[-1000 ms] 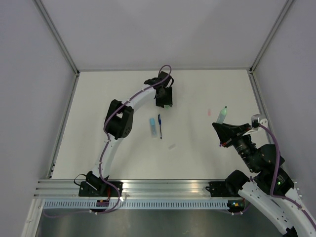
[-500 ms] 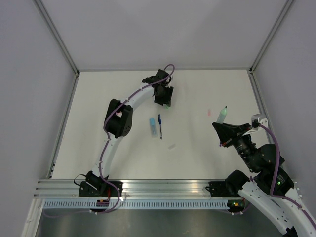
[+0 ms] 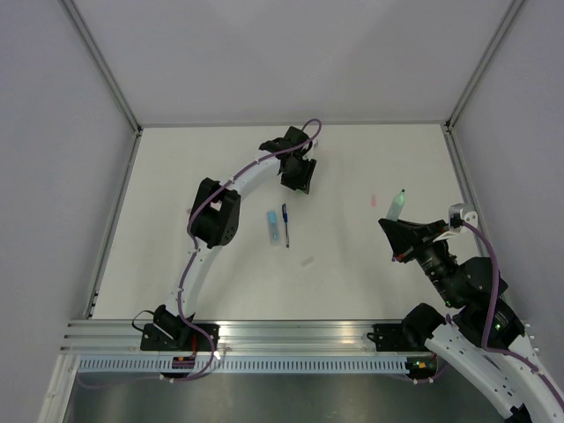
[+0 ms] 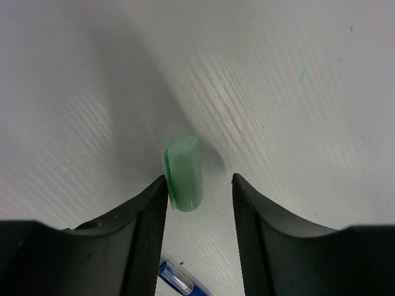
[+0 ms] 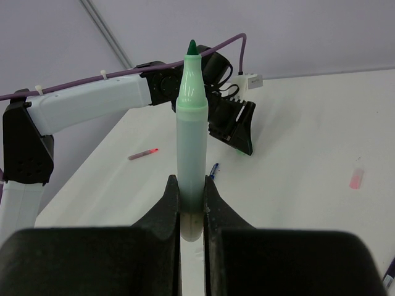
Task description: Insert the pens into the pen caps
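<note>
1. Left gripper (image 4: 199,180), jaws apart, astride green cap (image 4: 183,174) lying on table (image 4: 296,123).
2. Right gripper (image 5: 191,184) clamped on mint pen (image 5: 191,123), tip upward.
3. In top view only: light blue cap (image 3: 276,227), just beside blue pen (image 3: 285,225).

The cap (image 4: 183,174) is mint green; my pen (image 5: 191,142) is pale green with a dark green tip; the bench (image 4: 296,92) is white, faintly streaked.

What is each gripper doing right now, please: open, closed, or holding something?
Left gripper: open, green cap between its fingers, not clamped.
Right gripper: closed on the green pen.
</note>
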Controlling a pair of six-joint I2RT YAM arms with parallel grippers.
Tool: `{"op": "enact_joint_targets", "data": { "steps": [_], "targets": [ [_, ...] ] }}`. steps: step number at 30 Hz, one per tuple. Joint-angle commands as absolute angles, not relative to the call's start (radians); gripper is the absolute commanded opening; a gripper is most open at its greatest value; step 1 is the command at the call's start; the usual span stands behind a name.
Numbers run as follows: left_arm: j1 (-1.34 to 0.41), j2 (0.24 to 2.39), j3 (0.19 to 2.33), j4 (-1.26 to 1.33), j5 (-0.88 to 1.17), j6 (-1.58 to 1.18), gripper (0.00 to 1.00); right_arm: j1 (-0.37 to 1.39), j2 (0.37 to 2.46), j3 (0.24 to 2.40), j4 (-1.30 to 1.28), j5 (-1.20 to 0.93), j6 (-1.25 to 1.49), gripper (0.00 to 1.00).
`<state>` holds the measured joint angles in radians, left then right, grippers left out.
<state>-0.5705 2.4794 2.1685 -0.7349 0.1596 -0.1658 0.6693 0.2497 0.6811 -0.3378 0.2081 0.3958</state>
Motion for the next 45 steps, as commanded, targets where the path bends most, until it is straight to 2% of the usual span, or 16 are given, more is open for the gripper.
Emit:
{"op": "enact_joint_targets", "data": {
  "steps": [1, 9, 16, 21, 22, 23, 24, 28, 35, 39, 43, 45],
  "targets": [
    [-0.577, 2.525, 2.200, -0.747, 0.137, -0.118, 0.51, 0.666, 0.255, 0.698, -0.325, 0.224, 0.387, 0.00],
    [-0.588, 2.539, 2.212, -0.756, 0.075, -0.115, 0.48, 0.666, 0.255, 0.698, -0.327, 0.221, 0.388, 0.00],
    [-0.595, 2.557, 2.227, -0.756, 0.064, -0.106, 0.40, 0.667, 0.252, 0.698, -0.327, 0.222, 0.387, 0.00],
    [-0.600, 2.566, 2.229, -0.770, 0.081, -0.109, 0.23, 0.666, 0.255, 0.698, -0.321, 0.218, 0.388, 0.00],
    [-0.600, 2.566, 2.226, -0.773, 0.080, -0.110, 0.18, 0.666, 0.255, 0.698, -0.321, 0.216, 0.388, 0.00],
    [-0.600, 2.566, 2.223, -0.779, 0.081, -0.112, 0.07, 0.666, 0.258, 0.698, -0.319, 0.212, 0.390, 0.00],
    [-0.600, 2.563, 2.220, -0.781, 0.083, -0.120, 0.03, 0.667, 0.262, 0.696, -0.319, 0.210, 0.390, 0.00],
    [-0.600, 2.488, 2.084, -0.729, 0.113, -0.146, 0.02, 0.666, 0.281, 0.695, -0.311, 0.203, 0.390, 0.00],
    [-0.597, 2.226, 1.858, -0.586, 0.196, -0.247, 0.02, 0.667, 0.337, 0.683, -0.290, 0.154, 0.414, 0.00],
    [-0.592, 2.068, 1.717, -0.421, 0.319, -0.363, 0.02, 0.667, 0.420, 0.673, -0.241, 0.039, 0.442, 0.00],
    [-0.592, 1.895, 1.524, -0.220, 0.471, -0.463, 0.02, 0.667, 0.538, 0.641, -0.137, -0.220, 0.449, 0.00],
    [-0.592, 1.800, 1.432, -0.132, 0.566, -0.535, 0.02, 0.667, 0.589, 0.612, -0.073, -0.262, 0.465, 0.00]
  ]
}}
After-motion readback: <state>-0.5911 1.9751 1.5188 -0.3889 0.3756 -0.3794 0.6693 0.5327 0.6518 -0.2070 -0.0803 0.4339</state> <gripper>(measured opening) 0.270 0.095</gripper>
